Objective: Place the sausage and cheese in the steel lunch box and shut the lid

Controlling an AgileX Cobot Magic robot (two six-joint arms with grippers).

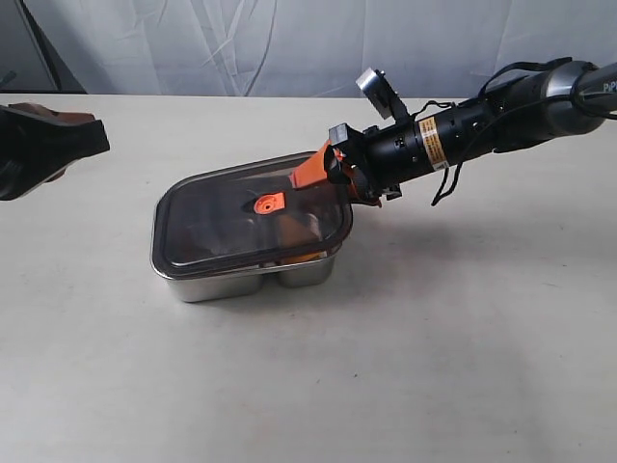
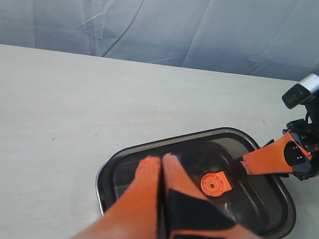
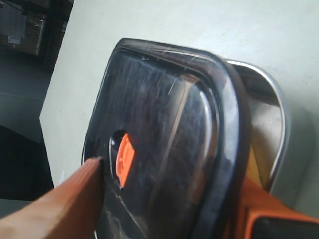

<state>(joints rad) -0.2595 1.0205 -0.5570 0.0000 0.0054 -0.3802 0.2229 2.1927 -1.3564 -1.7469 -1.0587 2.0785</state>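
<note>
- The pale bench [image 1: 463,367] is carrying the steel lunch box [image 1: 217,282], which is sitting near its middle.
- The smoky lid [image 1: 222,217] is lying on top of the box, slightly askew, leaving part of the steel rim showing at one end; the contents are showing too dimly through it to identify.
- The right tool [image 1: 323,174] is reaching to the lid's far right edge, its orange fingers standing apart either side of the rim; whether they are pinching it cannot be told.
- The left tool [image 2: 162,162] is hanging with its fingers pressed together, holding nothing.
- The orange valve tab [image 1: 269,203] is sitting at the lid's centre.
</note>
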